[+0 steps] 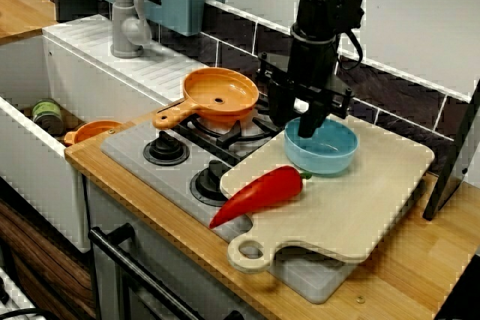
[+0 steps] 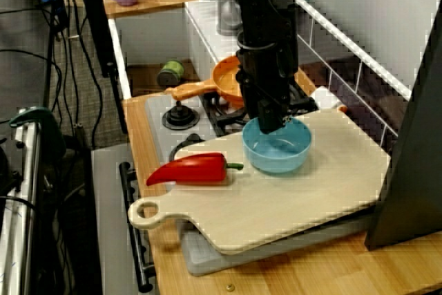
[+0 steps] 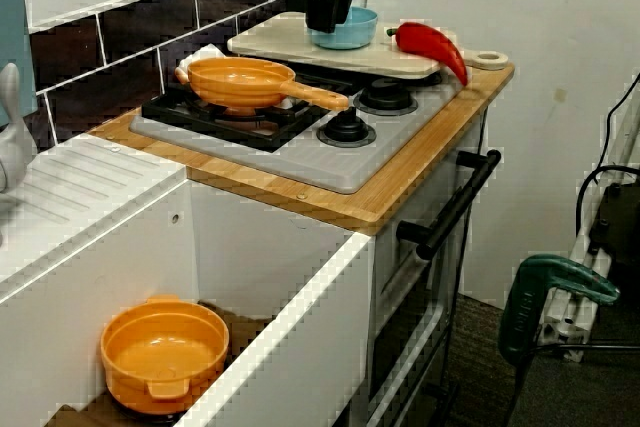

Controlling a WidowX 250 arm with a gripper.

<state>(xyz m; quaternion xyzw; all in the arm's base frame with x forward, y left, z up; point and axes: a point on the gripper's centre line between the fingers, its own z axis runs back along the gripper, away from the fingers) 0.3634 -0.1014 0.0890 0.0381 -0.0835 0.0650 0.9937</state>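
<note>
Tips of the end effector (image 1: 310,128) astride the rim of the blue bowl (image 1: 334,157), jaw gap unclear.

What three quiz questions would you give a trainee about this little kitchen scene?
1. True or false: the red pepper lies on the cutting board.
2. Which thing is the hand closest to? A) orange pan B) blue bowl C) tap
3. What colour is the pot down in the sink?

Key: 1 true; 2 B; 3 orange.
</note>
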